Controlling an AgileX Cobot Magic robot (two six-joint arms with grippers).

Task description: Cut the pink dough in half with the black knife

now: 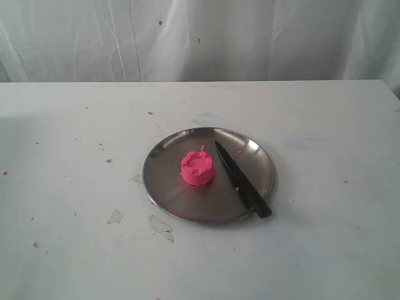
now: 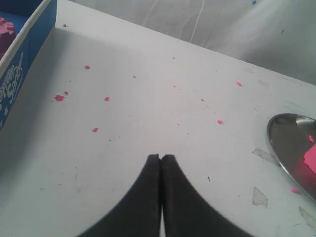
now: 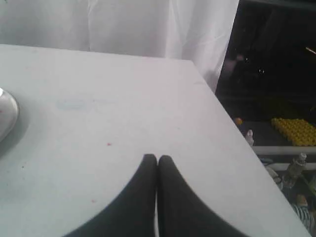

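Nearest to us in each wrist view, our left end effector [image 2: 161,159] and right end effector [image 3: 157,159] have their fingertips pressed together, holding nothing, each hovering over bare white surface [image 1: 75,250] away from the work. Neither arm shows in the exterior view, so we judge both are drawn back at the edges.

Farther in, the steel plate [image 1: 169,203] sits mid-surface. On it the black knife [image 1: 242,179] lies slantwise, handle toward the near right rim, tip pointing away. Just beside its blade, apart from it, stands the pink dough [image 1: 198,167], whole and uncut.

We take it the task has not begun: the step in hand is fetching the knife. That calls for our right end effector to spread, reach over and close on the handle.

Beyond, pink crumbs [image 1: 150,113] dot the surface before a white curtain [image 1: 200,37].
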